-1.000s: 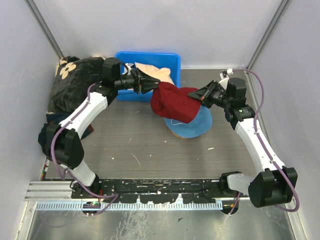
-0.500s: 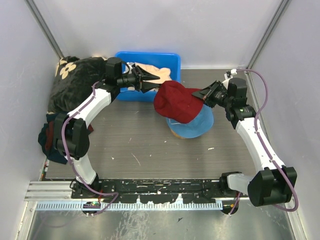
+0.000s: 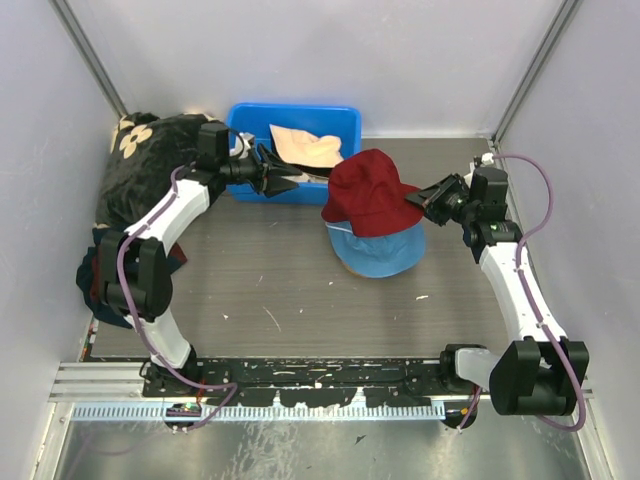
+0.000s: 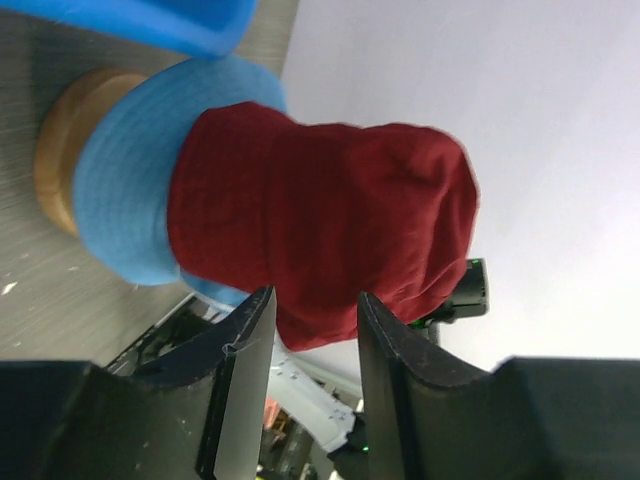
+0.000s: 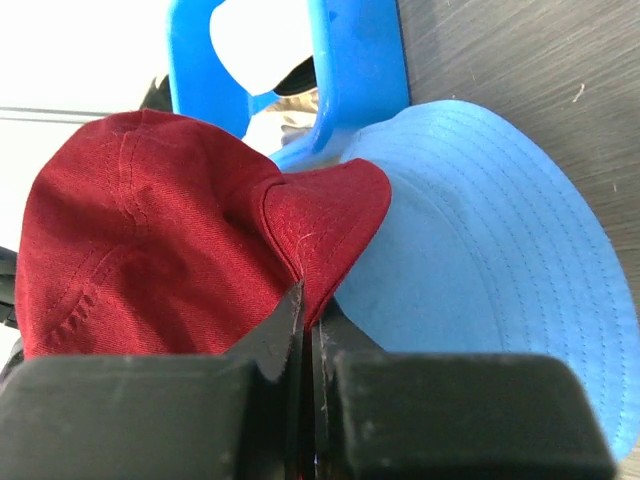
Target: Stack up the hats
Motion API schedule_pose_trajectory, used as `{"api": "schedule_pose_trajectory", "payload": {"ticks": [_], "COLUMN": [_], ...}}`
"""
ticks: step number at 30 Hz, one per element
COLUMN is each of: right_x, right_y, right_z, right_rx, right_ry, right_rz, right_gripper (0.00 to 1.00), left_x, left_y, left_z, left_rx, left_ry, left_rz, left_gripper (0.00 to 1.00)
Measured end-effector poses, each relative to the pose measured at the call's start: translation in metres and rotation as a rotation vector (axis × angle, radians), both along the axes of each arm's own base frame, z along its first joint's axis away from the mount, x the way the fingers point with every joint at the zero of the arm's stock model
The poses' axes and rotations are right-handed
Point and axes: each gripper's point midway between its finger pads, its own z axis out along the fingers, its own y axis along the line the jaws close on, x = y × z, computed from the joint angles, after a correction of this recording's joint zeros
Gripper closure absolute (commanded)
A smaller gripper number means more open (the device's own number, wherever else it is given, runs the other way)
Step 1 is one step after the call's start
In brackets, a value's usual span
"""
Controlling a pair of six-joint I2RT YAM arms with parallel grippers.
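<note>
We list: red hat (image 3: pixel 368 195), soft woven cloth, draped atop blue hat (image 3: pixel 385 252) with stitched round brim; red brim pinched by right fingers (image 3: pixel 418 199); left fingers (image 3: pixel 280 181) spread, empty, left of blue hat.

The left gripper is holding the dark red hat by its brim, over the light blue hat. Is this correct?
Not quite: the right gripper is holding the dark red hat by its brim, over the light blue hat. The right wrist view shows its jaws shut on the brim.
</note>
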Motion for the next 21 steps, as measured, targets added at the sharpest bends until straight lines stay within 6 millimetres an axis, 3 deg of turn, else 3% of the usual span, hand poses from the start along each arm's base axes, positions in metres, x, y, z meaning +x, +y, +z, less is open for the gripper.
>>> {"api": "schedule_pose_trajectory", "payload": {"ticks": [7, 14, 21], "right_x": [-0.009, -0.012, -0.012], "right_y": [0.0, 0.001, 0.001], "right_z": [-0.001, -0.002, -0.001], "right_rx": [-0.053, -0.065, -0.059], "right_ry": [-0.018, -0.022, -0.022], "right_rz": [0.037, 0.052, 0.053], "right_gripper": [0.99, 0.99, 0.99], "left_x": [-0.03, -0.071, -0.087], "left_y": [0.001, -0.023, -0.002], "left_z": [-0.029, -0.06, -0.089], "left_rx": [0.087, 0.175, 0.2], "left_ry": [-0.021, -0.037, -0.005], "left_rz": [-0.063, -0.159, 0.017], "left_gripper": [0.6, 0.52, 0.47]}}
